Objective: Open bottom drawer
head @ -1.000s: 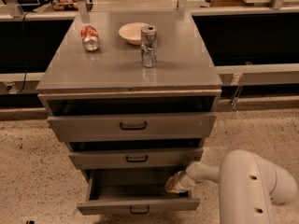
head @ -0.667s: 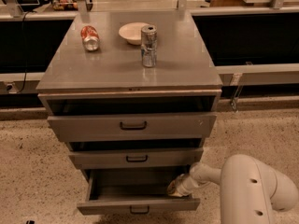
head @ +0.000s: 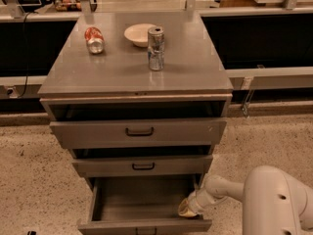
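The bottom drawer (head: 145, 226) of the grey metal cabinet stands pulled out, its empty inside showing; its front and small black handle sit at the lower edge of the view. My gripper (head: 186, 208) is at the drawer's right front corner, against or just inside the right wall; only its pale tip shows. My white arm (head: 274, 199) comes in from the lower right.
The middle drawer (head: 143, 166) and the top drawer (head: 139, 131) are each slightly ajar. On the cabinet top (head: 112, 72) are a lying red can (head: 94, 39), a white bowl (head: 139, 34) and an upright silver can (head: 156, 48). Speckled floor lies on both sides.
The bottom drawer has come out a little further. My gripper has moved slightly down and toward the front with it.
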Controlling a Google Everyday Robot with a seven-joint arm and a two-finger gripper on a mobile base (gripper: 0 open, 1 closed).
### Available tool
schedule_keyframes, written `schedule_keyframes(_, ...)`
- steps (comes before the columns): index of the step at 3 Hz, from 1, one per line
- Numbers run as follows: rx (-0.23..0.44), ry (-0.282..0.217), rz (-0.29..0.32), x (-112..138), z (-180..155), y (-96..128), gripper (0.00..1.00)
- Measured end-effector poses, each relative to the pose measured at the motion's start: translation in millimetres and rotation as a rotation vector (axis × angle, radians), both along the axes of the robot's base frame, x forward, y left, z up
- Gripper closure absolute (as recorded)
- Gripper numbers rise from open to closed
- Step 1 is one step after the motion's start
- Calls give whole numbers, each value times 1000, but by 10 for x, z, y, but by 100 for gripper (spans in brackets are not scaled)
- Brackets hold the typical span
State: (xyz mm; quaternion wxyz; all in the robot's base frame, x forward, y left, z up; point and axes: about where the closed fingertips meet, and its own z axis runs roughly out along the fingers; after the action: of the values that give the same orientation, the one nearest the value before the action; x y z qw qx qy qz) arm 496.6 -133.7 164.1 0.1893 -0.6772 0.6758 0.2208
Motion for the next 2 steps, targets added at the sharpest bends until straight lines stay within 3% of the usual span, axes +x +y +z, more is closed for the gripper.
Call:
schedule_keyframes(1,70,29,59,-465,313,83,100)
schedule_keyframes(2,117,38,92,-736,543,137,100)
